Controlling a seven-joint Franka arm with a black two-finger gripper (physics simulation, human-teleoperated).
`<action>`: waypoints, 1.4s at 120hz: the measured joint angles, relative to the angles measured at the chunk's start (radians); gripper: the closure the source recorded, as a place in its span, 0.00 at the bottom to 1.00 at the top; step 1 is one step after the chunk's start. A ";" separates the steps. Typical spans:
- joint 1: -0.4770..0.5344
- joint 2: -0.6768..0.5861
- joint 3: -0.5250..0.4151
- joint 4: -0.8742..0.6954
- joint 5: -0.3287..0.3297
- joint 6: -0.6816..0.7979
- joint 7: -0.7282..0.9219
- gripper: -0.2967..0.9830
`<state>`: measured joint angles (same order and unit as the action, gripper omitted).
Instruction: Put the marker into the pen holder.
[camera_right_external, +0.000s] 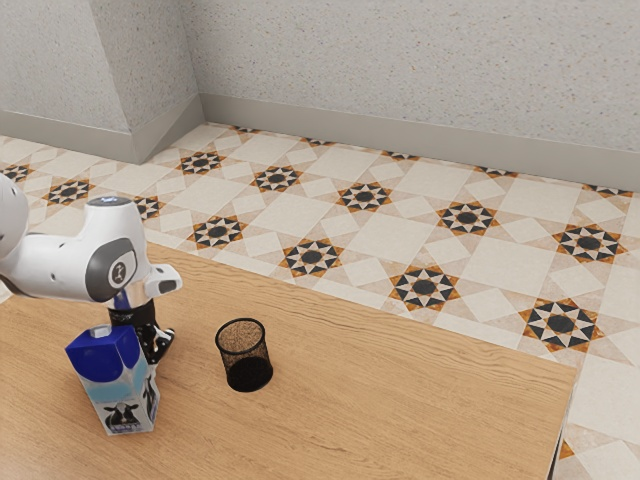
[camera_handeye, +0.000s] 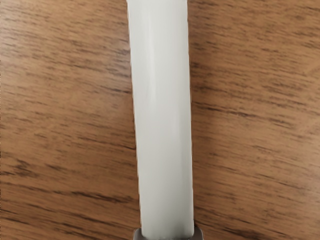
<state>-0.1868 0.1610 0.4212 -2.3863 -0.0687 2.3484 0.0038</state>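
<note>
Marker (camera_handeye: 162, 120) looks light, stiff, perhaps slippery, best taken squarely across its middle; how far the gripper (camera_right_external: 155, 345) is open, or what it holds, cannot be told.

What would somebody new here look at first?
Probably the blue-topped carton on the table, at the exterior view's left, by the white robot arm. Then the black mesh pen holder, further to that view's right. In the wrist view, the white marker looks huge.
</note>
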 joint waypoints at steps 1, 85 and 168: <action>0.000 0.000 0.000 0.000 0.001 0.000 -0.001 0.84; -0.103 -0.017 -0.065 0.608 0.125 -0.308 0.048 0.85; -0.157 0.150 -0.120 0.786 -0.003 -0.880 0.132 0.79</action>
<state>-0.3439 0.3110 0.3009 -1.6005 -0.0717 1.4681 0.1353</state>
